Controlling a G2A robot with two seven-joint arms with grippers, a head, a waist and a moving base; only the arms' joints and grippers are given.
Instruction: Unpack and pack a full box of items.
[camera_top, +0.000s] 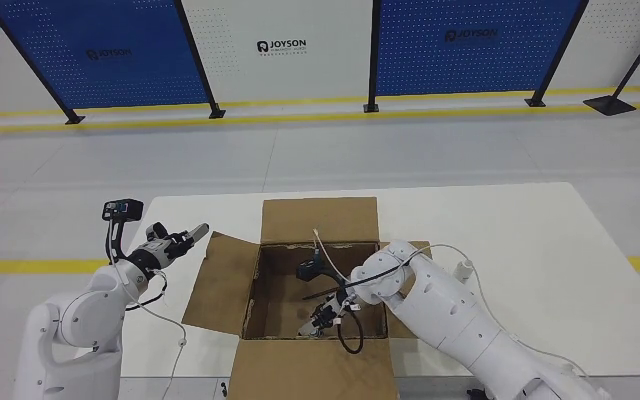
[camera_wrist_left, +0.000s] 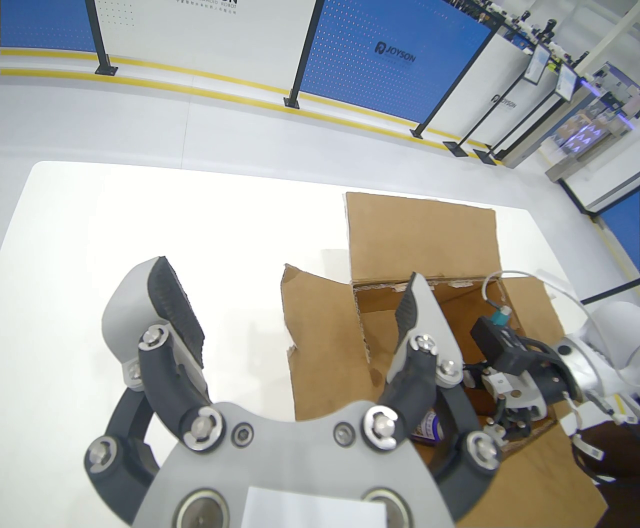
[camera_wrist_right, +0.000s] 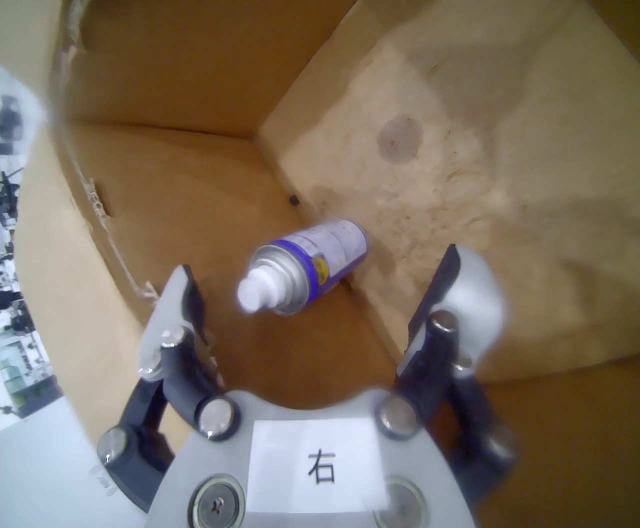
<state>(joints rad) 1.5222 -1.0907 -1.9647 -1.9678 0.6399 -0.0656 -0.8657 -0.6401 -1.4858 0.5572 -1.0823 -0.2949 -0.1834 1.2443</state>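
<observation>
An open cardboard box (camera_top: 225, 285) sits on the white table (camera_top: 500, 230), flaps spread outwards. On its floor, in a corner, lies a small spray can (camera_wrist_right: 307, 267) with a white and purple body and a white cap. My right gripper (camera_wrist_right: 320, 287) is inside the box, just above the can, open, its fingers on either side of the cap end without touching it. From above, the right gripper (camera_top: 320, 322) is at the box's near side. My left gripper (camera_wrist_left: 285, 300) is open and holds nothing, above the table to the left of the box (camera_wrist_left: 320, 345); in the top view the left gripper (camera_top: 190, 236) is beside the left flap.
The right arm (camera_top: 440, 300) leans over the box's right flap, with white cables (camera_top: 320, 245) trailing from it. Bare table lies left of the box and to the far right. Blue and white partition panels (camera_top: 290, 45) stand on the floor beyond the table.
</observation>
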